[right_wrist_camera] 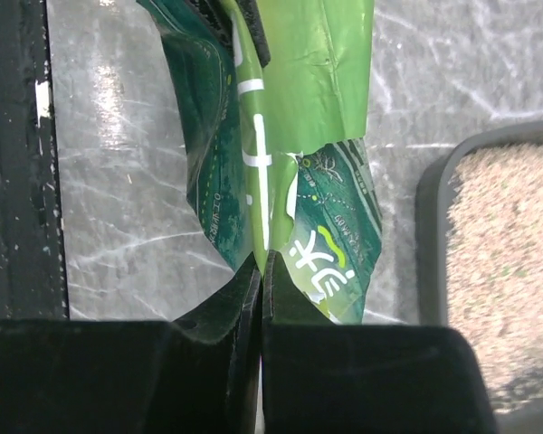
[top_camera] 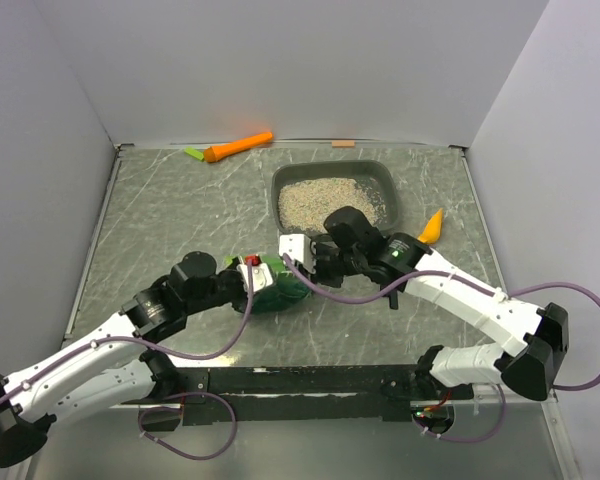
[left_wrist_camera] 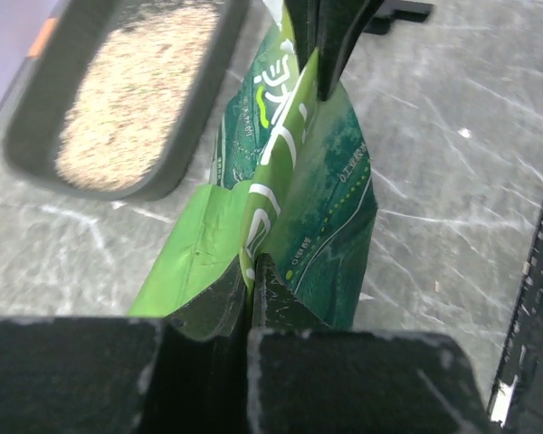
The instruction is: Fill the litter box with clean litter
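The left claw (left_wrist_camera: 253,271) and the right claw (right_wrist_camera: 261,262) each pinch an end of the glossy green bag (left_wrist_camera: 317,181). The shallow dark-grey plastic litter box (top_camera: 388,182) lies just beyond the right claw, toward the table's (top_camera: 160,210) far edge.

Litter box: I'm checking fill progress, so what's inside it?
A loose layer of beige-grey litter covers most of the litter box; the floor beneath it is hidden.

Left fingers (left_wrist_camera: 276,306) and right fingers (right_wrist_camera: 231,312) pinched tight

The litter box (top_camera: 386,179) is dark grey, the clean litter (top_camera: 330,202) speckled beige-grey. The bag (left_wrist_camera: 319,176) is green and teal with white lettering. The surface (top_camera: 180,210) is grey, white-veined.
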Motion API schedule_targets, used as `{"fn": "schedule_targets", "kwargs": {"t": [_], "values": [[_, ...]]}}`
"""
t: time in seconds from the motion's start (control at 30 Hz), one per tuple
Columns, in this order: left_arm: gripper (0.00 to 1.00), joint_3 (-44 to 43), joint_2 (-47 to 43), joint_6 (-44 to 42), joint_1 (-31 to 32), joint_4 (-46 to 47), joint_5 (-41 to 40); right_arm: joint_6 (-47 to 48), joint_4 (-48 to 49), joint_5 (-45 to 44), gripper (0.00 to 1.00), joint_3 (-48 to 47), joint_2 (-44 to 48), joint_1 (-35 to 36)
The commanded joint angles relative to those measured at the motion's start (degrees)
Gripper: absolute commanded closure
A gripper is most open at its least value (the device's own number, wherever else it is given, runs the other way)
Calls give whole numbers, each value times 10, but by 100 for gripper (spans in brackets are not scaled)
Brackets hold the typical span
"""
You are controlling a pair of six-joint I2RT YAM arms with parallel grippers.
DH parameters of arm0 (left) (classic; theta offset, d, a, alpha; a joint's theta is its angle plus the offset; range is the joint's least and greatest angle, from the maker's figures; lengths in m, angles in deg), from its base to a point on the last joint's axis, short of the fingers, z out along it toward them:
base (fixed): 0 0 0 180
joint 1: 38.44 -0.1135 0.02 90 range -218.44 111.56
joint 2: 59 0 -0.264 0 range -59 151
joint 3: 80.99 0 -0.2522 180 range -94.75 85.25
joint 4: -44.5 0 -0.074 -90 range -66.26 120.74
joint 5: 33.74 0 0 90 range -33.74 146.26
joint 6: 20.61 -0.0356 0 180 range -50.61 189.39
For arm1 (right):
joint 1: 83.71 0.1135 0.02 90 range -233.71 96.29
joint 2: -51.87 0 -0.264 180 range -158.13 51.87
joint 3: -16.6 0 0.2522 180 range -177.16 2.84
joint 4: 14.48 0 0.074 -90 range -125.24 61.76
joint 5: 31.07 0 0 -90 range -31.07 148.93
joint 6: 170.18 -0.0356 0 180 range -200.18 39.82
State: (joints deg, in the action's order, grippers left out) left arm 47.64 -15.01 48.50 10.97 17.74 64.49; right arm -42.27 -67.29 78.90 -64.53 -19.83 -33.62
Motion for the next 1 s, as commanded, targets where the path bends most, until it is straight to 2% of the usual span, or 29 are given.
{"fn": "schedule_targets", "kwargs": {"t": [0.0,0.1,0.13,0.2,0.27,0.3,0.33,0.43,0.53,0.57,0.63,0.7,0.77,0.97], "values": [[99,17,10,-31,-31,42,40,-69,-13,-6,100,40,59,-10],[99,46,15,-21,-31,73,37,-93,13,7,100,80,71,-10],[99,55,15,-22,-31,82,34,-100,34,5,90,96,72,-10],[99,69,14,-18,-30,87,38,-118,49,5,80,109,72,-11],[99,75,4,-15,-31,83,50,-142,91,-18,60,132,77,-13],[99,78,0,-14,-31,84,50,-149,110,-29,34,141,82,-14],[99,80,-2,-14,-32,83,50,-153,134,-39,1,151,94,-20],[99,82,-8,-17,-30,78,52,-184,174,-69,0,160,130,-41],[99,82,-9,-19,-31,75,50,-218,209,-176,0,160,171,-48],[99,82,-11,-19,-31,75,53,-284,218,-288,0,158,179,-49],[99,82,-12,-19,-31,77,54,-366,193,-417,0,139,184,-53],[99,81,-10,-21,-31,77,57,-377,126,-423,0,111,163,-83],[99,80,-7,-21,-30,78,60,-436,91,-454,0,104,143,-103],[99,76,-17,-19,-31,78,69,-548,14,-481,1,130,65,-148]]}}
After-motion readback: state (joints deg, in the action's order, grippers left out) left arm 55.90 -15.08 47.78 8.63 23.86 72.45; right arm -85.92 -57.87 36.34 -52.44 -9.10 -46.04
